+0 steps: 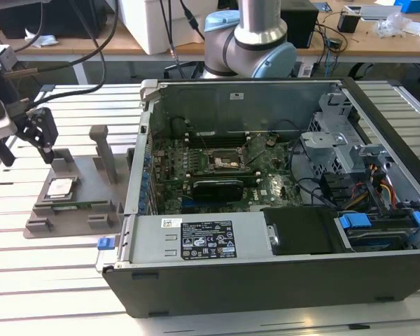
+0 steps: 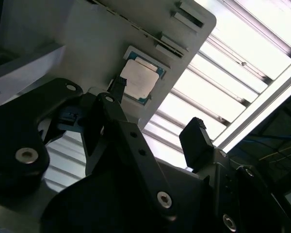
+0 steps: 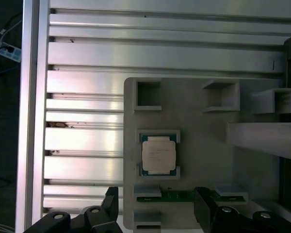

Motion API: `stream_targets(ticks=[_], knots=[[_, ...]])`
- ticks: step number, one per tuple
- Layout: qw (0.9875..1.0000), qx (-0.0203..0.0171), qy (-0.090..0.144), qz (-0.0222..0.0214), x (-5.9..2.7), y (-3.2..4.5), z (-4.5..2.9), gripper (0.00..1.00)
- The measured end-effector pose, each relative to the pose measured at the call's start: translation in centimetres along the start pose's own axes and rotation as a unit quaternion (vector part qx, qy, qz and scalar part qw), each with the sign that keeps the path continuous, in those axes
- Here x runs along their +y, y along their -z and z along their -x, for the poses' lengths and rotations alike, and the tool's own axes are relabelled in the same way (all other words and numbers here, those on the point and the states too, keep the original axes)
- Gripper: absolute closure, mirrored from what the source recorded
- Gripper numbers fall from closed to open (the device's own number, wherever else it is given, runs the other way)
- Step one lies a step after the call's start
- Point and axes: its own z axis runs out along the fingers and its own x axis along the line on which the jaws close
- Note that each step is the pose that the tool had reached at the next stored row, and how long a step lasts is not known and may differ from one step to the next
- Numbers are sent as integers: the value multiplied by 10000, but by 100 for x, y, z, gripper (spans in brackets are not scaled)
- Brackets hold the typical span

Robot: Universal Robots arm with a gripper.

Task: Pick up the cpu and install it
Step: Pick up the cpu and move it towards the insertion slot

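Exterior view: even, diffuse room light, probably from overhead; shadows soft. Table (image 1: 56,280) slats bright, interior of the computer case (image 1: 217,112) dimmer, its near wall almost black.

Second wrist view: slats blown out to white glare; claw (image 2: 157,104) close to the lens, underexposed, a black soft-edged mass.

First wrist view: banded glare along the slats, mild sheen on the cpu (image 3: 158,155) lid, grey tray (image 3: 203,160) evenly lit, shallow shadows in its pockets.

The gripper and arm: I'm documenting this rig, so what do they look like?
The gripper is matte black, with jointed link fingers fastened by round silver screws. The arm is a silver-grey tube with pale blue joint caps.
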Motion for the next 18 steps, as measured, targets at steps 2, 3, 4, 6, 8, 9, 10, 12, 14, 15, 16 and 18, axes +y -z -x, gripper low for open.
stream_targets(ticks=[2,3,4,6,8,9,10,12,14,15,16,18], knots=[[10000,0,0,0,0,-22,-1,28],[10000,0,0,0,-1,-40,-1,28],[10000,0,0,0,-1,-58,-1,28],[10000,0,0,0,-1,-84,-2,28],[10000,0,0,0,-1,-108,-2,28],[10000,0,0,0,-2,-117,-2,28],[10000,0,0,0,-2,-131,-3,28],[10000,0,0,0,-2,-169,-4,28],[10000,0,0,0,-3,-200,-4,28],[10000,0,0,0,-3,-211,-4,28],[10000,0,0,0,-3,-231,-5,28],[10000,0,0,0,-3,-252,-5,28]])
